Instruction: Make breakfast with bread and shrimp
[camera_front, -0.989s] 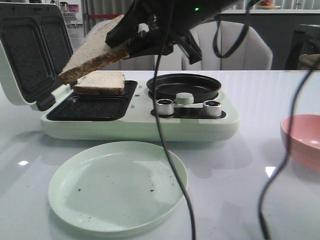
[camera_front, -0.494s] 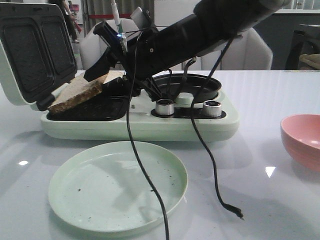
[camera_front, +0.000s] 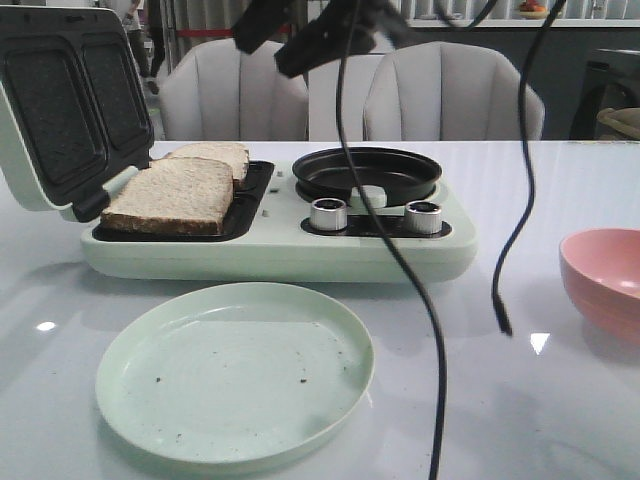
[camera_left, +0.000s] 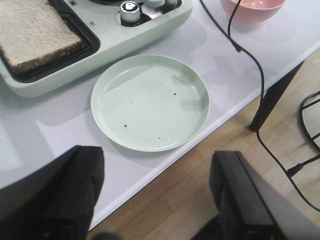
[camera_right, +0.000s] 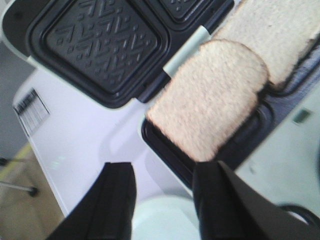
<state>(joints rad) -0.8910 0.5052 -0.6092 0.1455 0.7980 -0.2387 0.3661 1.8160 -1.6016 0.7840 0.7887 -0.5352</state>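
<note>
Two slices of bread lie in the wells of the open sandwich maker (camera_front: 270, 255). One slice (camera_front: 170, 195) is in the near well, slightly tilted on its rim. The other slice (camera_front: 215, 155) is in the far well. Both also show in the right wrist view, the near slice (camera_right: 207, 102) and the far slice (camera_right: 277, 30). My right gripper (camera_front: 285, 40) hangs open and empty above the maker, its jaws (camera_right: 167, 205) apart. My left gripper (camera_left: 155, 200) is open and empty over the table's front edge. The shrimp does not show clearly; a faint orange bit lies in the pink bowl (camera_left: 250, 10).
A pale green plate (camera_front: 235, 370) lies in front of the maker, also in the left wrist view (camera_left: 150, 102). A black pan (camera_front: 365, 170) and two knobs are on the maker's right half. The lid (camera_front: 60, 110) stands open at left. The pink bowl (camera_front: 605, 280) is at right. Cables (camera_front: 400, 250) hang down.
My right gripper lowered the second bread slice into the near well, let it go, and rose up and away. The slice now rests in the maker.
</note>
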